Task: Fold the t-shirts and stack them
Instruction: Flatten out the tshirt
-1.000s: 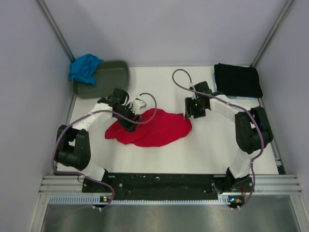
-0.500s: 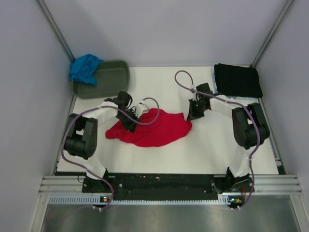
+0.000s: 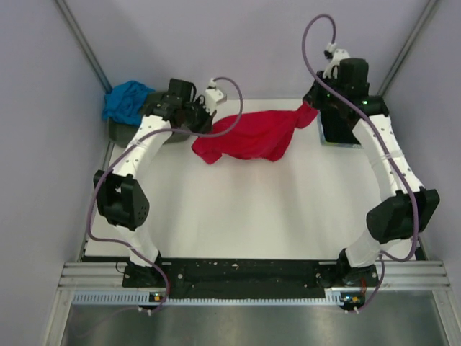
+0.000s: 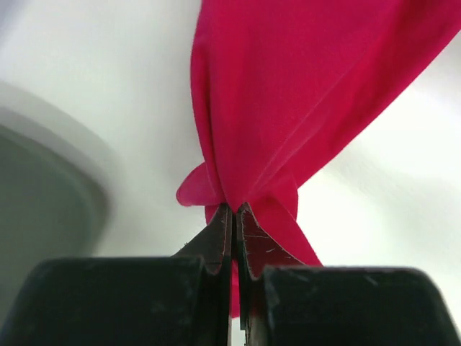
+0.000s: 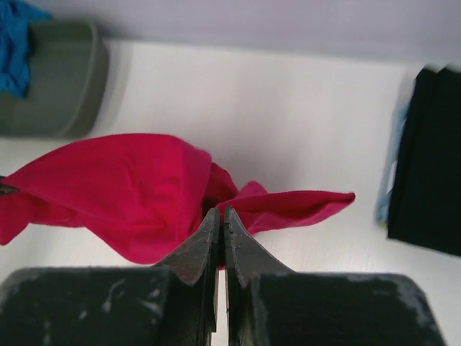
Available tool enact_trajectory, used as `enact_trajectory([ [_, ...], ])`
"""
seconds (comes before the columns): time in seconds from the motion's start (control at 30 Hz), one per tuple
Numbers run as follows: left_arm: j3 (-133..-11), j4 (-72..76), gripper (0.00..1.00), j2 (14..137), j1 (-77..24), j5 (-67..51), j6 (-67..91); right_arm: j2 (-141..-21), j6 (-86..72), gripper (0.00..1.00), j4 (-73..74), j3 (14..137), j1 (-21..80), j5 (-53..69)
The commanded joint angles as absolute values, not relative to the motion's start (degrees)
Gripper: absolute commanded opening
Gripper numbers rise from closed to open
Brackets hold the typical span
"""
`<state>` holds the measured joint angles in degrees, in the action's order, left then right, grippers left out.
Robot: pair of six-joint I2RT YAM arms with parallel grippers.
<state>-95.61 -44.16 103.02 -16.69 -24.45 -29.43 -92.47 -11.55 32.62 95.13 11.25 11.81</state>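
Your left gripper and right gripper each stood clamped tight on a thin pinch of the sagging red t-shirt; stretching it risked a slip.

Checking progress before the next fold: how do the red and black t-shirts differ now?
The red t-shirt hangs bunched, unfolded, pinched by the left gripper and right gripper; the black t-shirt lies folded flat, far right, ungripped. Both are plain, single-coloured.
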Motion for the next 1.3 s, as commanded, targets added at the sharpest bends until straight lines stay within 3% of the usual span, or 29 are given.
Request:
enact_trajectory([
  [0.0,-108.0,-39.1,0.00,99.7,-16.7,-21.3,-25.4,-90.0,-7.2,0.00,35.0,110.0,9.7,7.4],
  [0.1,-114.7,-40.2,0.00,99.1,-16.7,-19.4,-24.7,-89.7,-4.7,0.00,37.3,117.7,9.7,4.9],
  [0.23,-110.1,-38.8,0.00,95.0,-16.7,-18.7,-26.7,-83.6,-2.8,0.00,37.4,113.0,9.6,4.0],
  [0.4,-94.0,-45.5,0.00,91.1,-17.7,-25.7,-33.9,-74.7,-6.4,0.00,34.1,91.5,12.2,17.8],
  [0.6,-79.9,-61.2,0.00,89.1,-17.4,-26.9,-43.6,-65.8,-11.9,0.00,33.1,63.1,28.7,13.3],
  [0.67,-74.7,-64.3,0.11,87.8,-17.4,-27.7,-47.5,-63.6,-16.5,0.00,32.0,55.6,34.2,11.7],
  [0.77,-68.9,-68.0,0.51,86.2,-17.5,-28.6,-53.3,-62.6,-21.6,0.00,29.8,47.5,40.8,11.4],
  [0.8,-68.0,-69.0,0.59,86.0,-17.5,-28.5,-54.3,-62.8,-22.9,0.00,29.0,45.2,42.7,12.2],
  [0.87,-67.8,-69.3,0.63,86.1,-17.4,-28.0,-54.5,-64.9,-24.2,0.00,28.1,42.1,47.0,13.8],
  [1.03,-72.2,-65.3,0.67,87.6,-17.4,-30.3,-50.5,-69.1,-19.6,0.35,31.8,42.6,57.6,18.8],
  [1.17,-78.6,-60.0,0.68,91.1,-17.5,-31.8,-43.9,-64.5,-18.7,0.57,33.7,43.0,56.5,15.6],
  [1.27,-84.1,-57.1,0.67,94.6,-17.8,-31.7,-40.6,-61.2,-22.5,0.60,33.7,43.0,47.1,15.6],
])
